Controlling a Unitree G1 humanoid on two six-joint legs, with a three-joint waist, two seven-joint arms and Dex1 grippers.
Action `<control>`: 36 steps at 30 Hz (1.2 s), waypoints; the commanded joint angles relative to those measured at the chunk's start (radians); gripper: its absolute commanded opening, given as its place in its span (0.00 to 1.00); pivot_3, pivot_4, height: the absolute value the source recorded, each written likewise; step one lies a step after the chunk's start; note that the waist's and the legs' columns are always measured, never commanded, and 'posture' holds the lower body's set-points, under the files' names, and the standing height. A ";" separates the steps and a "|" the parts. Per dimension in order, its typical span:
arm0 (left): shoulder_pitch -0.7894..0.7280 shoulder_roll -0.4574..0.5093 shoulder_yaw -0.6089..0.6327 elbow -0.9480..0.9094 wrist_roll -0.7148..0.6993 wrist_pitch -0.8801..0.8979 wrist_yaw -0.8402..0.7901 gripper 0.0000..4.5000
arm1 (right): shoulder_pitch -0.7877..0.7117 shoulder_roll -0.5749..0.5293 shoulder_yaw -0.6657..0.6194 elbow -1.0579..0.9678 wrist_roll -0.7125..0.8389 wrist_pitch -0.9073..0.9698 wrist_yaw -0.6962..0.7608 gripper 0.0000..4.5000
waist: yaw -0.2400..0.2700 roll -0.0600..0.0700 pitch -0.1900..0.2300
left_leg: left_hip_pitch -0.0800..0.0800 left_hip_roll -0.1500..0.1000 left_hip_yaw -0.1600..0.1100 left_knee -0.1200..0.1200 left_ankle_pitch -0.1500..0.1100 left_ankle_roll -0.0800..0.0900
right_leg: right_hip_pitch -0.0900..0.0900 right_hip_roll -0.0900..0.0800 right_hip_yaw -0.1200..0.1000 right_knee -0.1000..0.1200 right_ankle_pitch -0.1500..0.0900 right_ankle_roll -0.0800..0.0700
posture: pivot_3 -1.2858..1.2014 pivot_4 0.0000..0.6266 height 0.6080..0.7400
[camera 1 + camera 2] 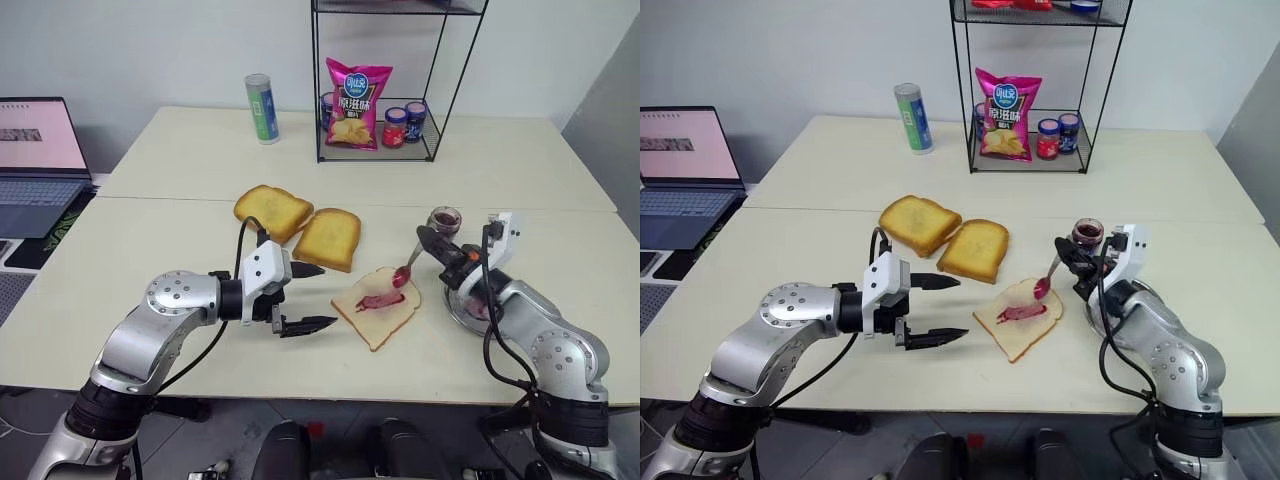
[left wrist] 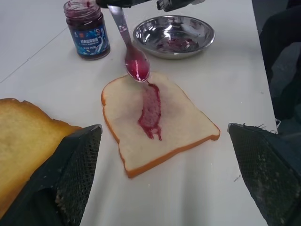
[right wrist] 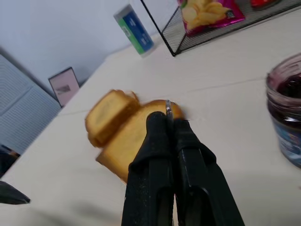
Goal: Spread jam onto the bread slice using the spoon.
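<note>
The table (image 1: 180, 230) was a pale cream surface in two joined sections. At its far edge stood a black wire rack (image 1: 385, 90) holding a pink bag of crisps (image 1: 357, 104) and small jars (image 1: 405, 124); a green-and-white can (image 1: 262, 108) stood to the rack's left. An open laptop (image 1: 38, 165) sat off the table's left side.

Two golden toasted slices (image 1: 300, 226) lay side by side and touching near the centre of the table. The bread slice (image 1: 377, 307) lay flat just in front of them and slightly to the right, apart from them, its pale face up. A streak of jam (image 2: 150, 112) ran across the middle of its face.

A shallow metal bowl (image 2: 174, 35) stood to the right of the bread slice, with a purple smear inside. An open jam jar (image 1: 444, 221) stood just behind the bowl.

The left gripper (image 1: 305, 297) hung low over the table to the left of the bread slice, jaws spread wide and holding nothing, pointing towards the slice.

The right gripper (image 1: 430, 242) was above the table at the bread slice's right, jaws clamped together on the handle of the spoon (image 1: 407, 268). The spoon slanted down towards the slice's far edge, its jam-coated bowl at that edge; contact with the bread could not be determined.
</note>
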 commanded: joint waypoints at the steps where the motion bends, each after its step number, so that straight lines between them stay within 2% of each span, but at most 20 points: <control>1: -0.007 -0.002 0.003 -0.026 -0.004 -0.004 0.000 1.00 | -0.021 0.052 0.055 -0.017 0.005 -0.005 -0.013 0.01 | -0.001 0.000 0.000 | 0.000 0.000 0.000 0.000 0.000 0.000 | 0.000 0.000 0.000 0.000 0.000 0.000 | 0.52 0.24 1.00; 8: 0.016 0.022 0.028 -0.046 -0.012 0.007 0.005 1.00 | 0.007 0.082 0.111 0.029 -0.035 -0.020 0.019 0.01 | -0.001 0.000 0.000 | 0.000 -0.001 0.000 0.000 0.000 0.000 | 0.000 0.000 0.000 0.000 0.000 0.000 | 0.52 0.24 1.00; 18: 0.033 0.026 0.036 -0.066 -0.015 0.022 0.018 1.00 | 0.078 0.041 0.112 0.031 -0.080 -0.022 0.063 0.01 | 0.000 0.000 0.000 | 0.000 0.000 0.000 0.000 0.000 0.000 | 0.000 -0.001 0.000 0.000 0.000 0.000 | 0.52 0.24 1.00; 29: -0.004 0.012 0.011 -0.033 -0.006 0.010 0.000 1.00 | 0.121 -0.074 -0.001 0.020 -0.098 -0.042 0.077 0.01 | 0.003 0.000 0.000 | 0.000 -0.001 0.000 0.001 0.000 0.000 | 0.001 -0.001 0.000 0.000 0.000 0.000 | 0.52 0.24 1.00; 36: -0.032 0.006 0.000 -0.004 0.000 -0.001 -0.016 1.00 | 0.114 -0.110 -0.039 0.025 -0.099 -0.055 0.079 0.01 | 0.003 0.000 0.000 | 0.000 -0.001 0.000 0.001 0.000 0.000 | 0.001 -0.001 0.000 0.000 0.000 0.000 | 0.52 0.24 1.00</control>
